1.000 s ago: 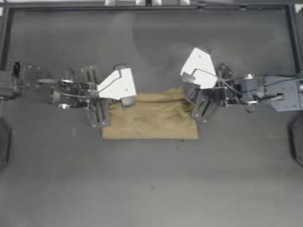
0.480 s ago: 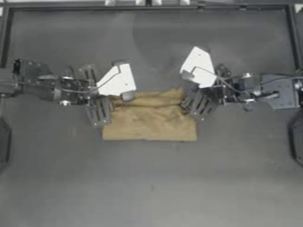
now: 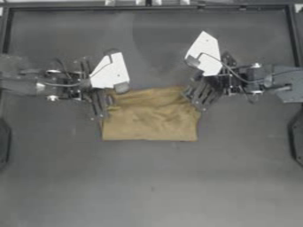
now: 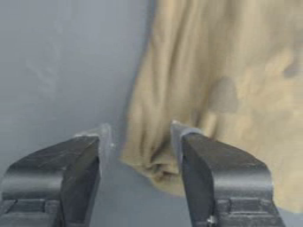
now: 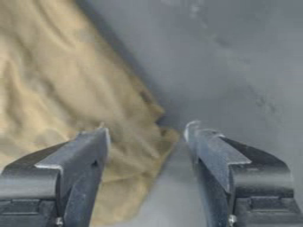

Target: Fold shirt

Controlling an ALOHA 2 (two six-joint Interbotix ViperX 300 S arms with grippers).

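Shirt lies mid-desk, already folded to a compact rectangle. Left tool and right tool, jaws spread wide, straddle its far corners; likely another fold remains.

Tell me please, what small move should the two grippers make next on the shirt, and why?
Probably both should stay open and draw back. The left gripper stands open astride one far corner of the shirt, and the right gripper stands open over the other far corner. In both wrist views the bunched cloth lies between the jaws, no longer pinched. Backing off both corners would likely let the arms leave that edge folded.
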